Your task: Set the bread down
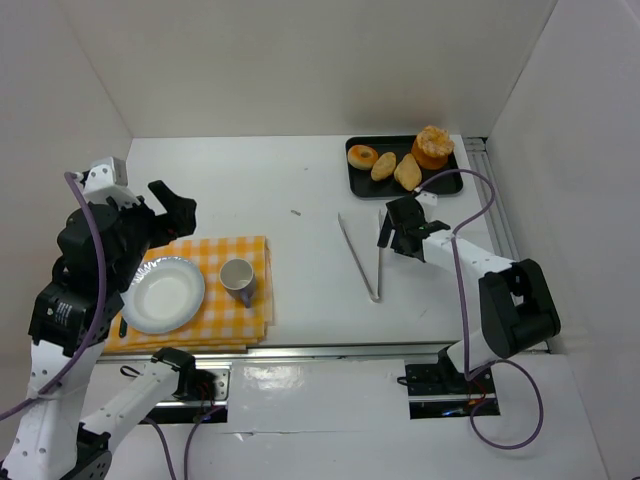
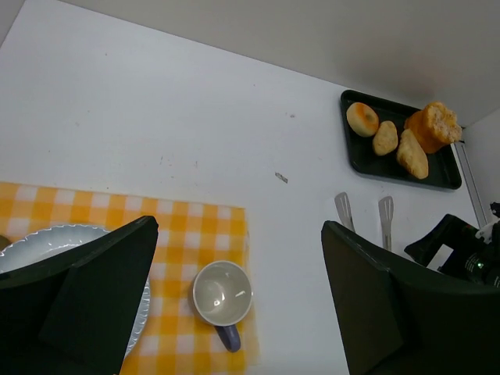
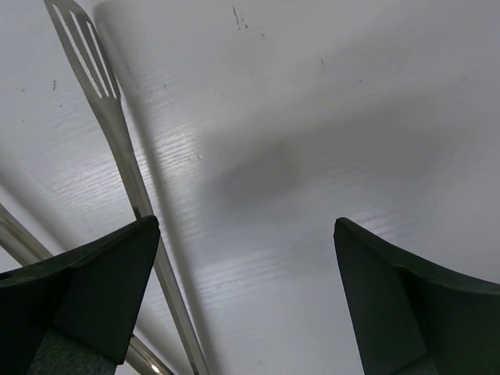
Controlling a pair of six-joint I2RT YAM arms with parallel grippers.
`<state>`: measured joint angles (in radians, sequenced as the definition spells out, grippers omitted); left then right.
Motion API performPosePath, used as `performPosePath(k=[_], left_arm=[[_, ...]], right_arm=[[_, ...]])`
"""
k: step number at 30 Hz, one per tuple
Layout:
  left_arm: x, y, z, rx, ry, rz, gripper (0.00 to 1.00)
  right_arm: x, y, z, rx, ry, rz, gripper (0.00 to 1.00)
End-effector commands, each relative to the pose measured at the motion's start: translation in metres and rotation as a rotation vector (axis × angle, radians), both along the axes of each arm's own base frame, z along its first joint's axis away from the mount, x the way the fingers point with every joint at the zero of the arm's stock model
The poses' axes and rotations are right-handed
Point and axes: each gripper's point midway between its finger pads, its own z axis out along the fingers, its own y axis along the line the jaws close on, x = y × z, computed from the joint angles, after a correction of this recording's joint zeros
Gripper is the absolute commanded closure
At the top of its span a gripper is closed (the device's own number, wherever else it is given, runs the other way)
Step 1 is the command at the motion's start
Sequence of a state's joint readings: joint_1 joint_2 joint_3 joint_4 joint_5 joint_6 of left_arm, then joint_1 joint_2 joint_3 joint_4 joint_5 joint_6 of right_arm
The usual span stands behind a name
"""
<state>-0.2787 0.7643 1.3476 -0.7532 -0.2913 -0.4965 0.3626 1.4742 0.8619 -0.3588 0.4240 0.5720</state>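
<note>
Several pieces of bread lie on a black tray [image 1: 450, 183] at the back right: a round bun [image 1: 362, 156], two oval rolls [image 1: 384, 166] and a tall orange loaf [image 1: 432, 147]. The same bread [image 2: 385, 137] shows in the left wrist view. Metal tongs [image 1: 365, 255] lie on the table below the tray. My right gripper [image 1: 393, 238] hangs open just right of the tongs, whose slotted arm [image 3: 117, 133] passes beside its left finger; nothing sits between its fingers [image 3: 246, 258]. My left gripper [image 1: 178, 207] is open and empty above the cloth's far edge [image 2: 238, 228].
A yellow checked cloth [image 1: 255, 310] at the front left carries a white plate [image 1: 140, 312] and a grey-blue mug [image 1: 237, 277]. White walls close in the table on three sides. A metal rail [image 1: 495, 215] runs along the right edge.
</note>
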Motion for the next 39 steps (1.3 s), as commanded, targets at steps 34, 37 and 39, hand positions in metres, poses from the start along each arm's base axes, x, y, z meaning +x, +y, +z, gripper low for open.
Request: performPosePath(k=[34, 37, 39], left_arm=[[0.009, -0.011, 0.001, 0.028, -0.009, -0.059, 0.01], [0.009, -0.011, 0.001, 0.028, -0.009, -0.059, 0.01], [0.009, -0.010, 0.001, 0.037, -0.009, -0.061, 0.01]], right_arm=[[-0.068, 0.096, -0.026, 0.075, 0.128, 0.567, 0.00], [-0.055, 0.101, -0.032, 0.063, 0.096, 0.579, 0.00], [-0.040, 0.105, -0.029, 0.045, 0.056, 0.570, 0.00]])
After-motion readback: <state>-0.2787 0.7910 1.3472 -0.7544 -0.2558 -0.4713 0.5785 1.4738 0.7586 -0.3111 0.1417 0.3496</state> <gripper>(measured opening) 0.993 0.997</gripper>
